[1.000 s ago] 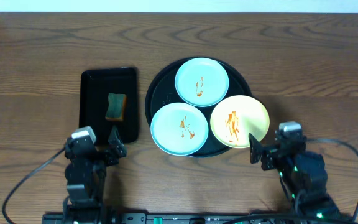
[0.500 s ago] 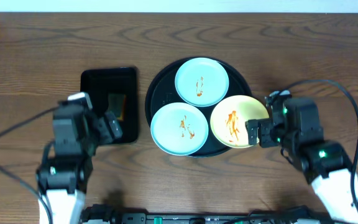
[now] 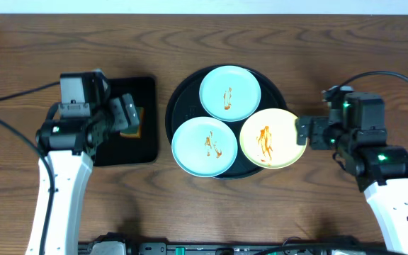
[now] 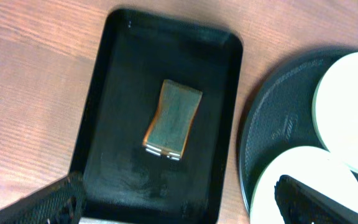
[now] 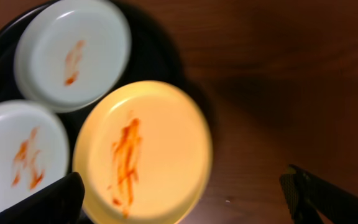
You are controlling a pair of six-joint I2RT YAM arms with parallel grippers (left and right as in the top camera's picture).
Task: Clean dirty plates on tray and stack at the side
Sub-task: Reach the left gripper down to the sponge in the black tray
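We find the round black tray (image 3: pixel 183 106) near the middle of the wooden counter (image 3: pixel 296 42), and it carries everything that needs cleaning. A far mint plate (image 3: pixel 230 93) is at the back, a near mint plate (image 3: pixel 204 146) at the front left, and the yellow plate (image 3: pixel 273 137) at the front right. The yellow plate's outer edge reaches past the tray's raised rim and hangs over the wood. The three plates lie flat and close together, side by side rather than stacked, and each bears an orange-red sauce smear across its middle. Just left of the round tray lies a smaller rectangular black tray (image 3: pixel 144 149), with a green-topped sponge (image 4: pixel 173 119) resting flat near its centre. The left tool (image 3: pixel 125 115) hangs above that rectangular tray, over the sponge. In the left wrist view we see its jaws spread wide to either side of the sponge, well above it and holding nothing. The right tool (image 3: pixel 305 132) hangs above the right edge of the yellow plate, its jaws likewise wide apart and empty. No fingertip touches the plate's rim.
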